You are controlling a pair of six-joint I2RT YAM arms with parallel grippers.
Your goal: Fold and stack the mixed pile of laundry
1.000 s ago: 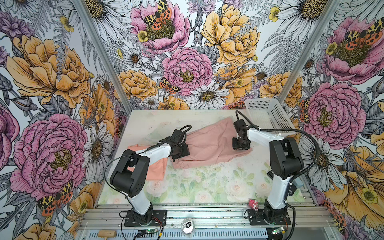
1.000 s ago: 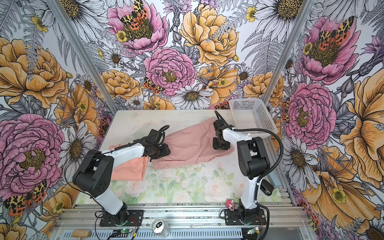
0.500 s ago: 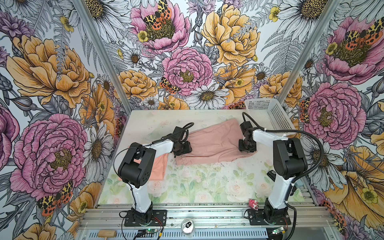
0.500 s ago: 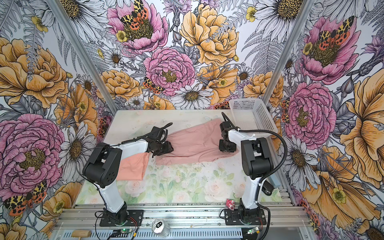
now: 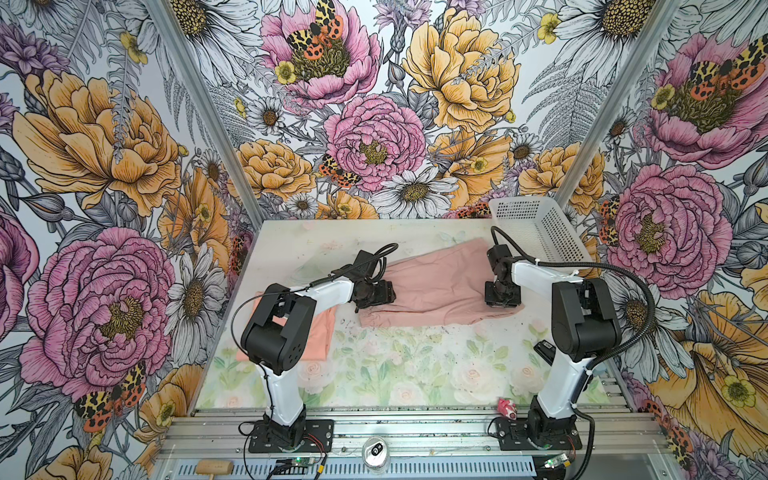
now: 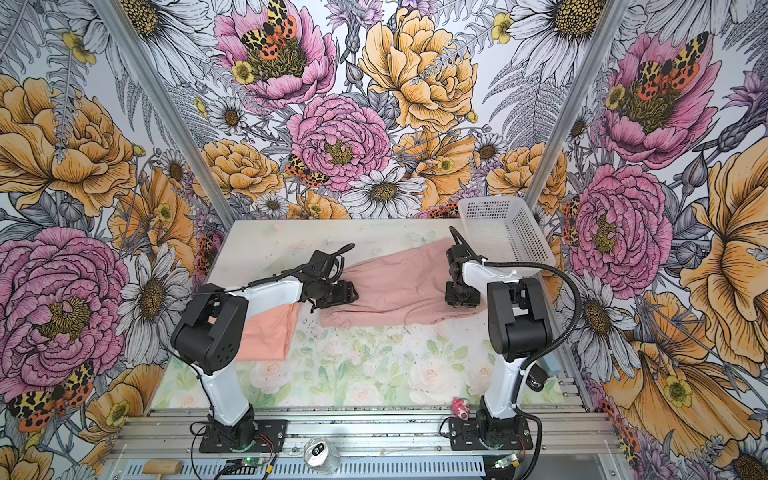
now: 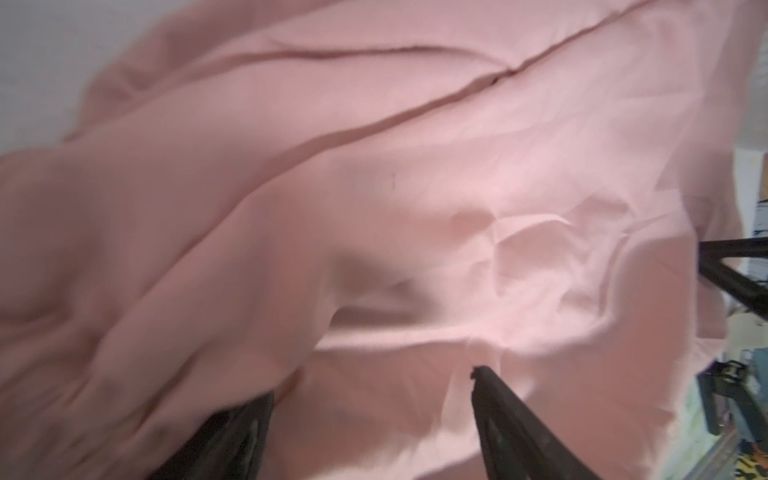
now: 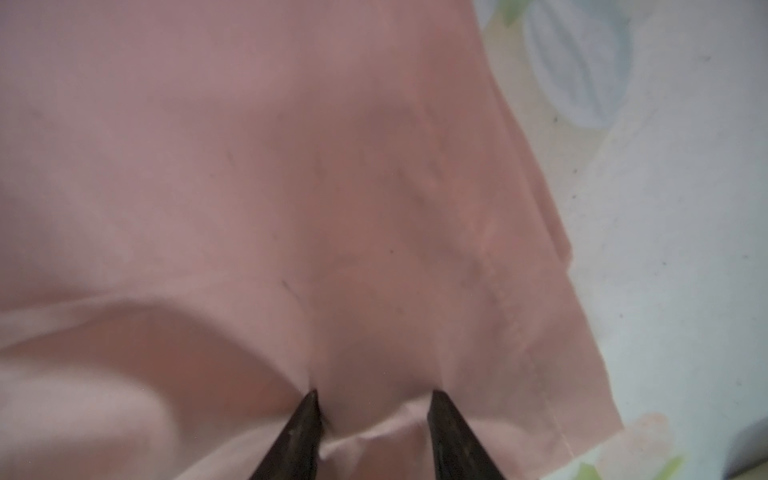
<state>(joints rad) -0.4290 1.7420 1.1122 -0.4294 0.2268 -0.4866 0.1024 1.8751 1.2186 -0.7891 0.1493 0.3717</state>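
Mid-frame, your left gripper (image 5: 384,294) gapes wide at the left end of the dusty-pink garment (image 5: 436,286); your right gripper (image 5: 502,298) digs narrowed tips into its right end, grip unclear.

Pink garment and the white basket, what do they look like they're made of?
The pink garment looks like thin, soft woven or knit fabric, matte: it drapes in creases and shows a stitched hem in the right wrist view. The white basket looks like rigid, smooth moulded plastic, with a regular grid of holes in its walls.
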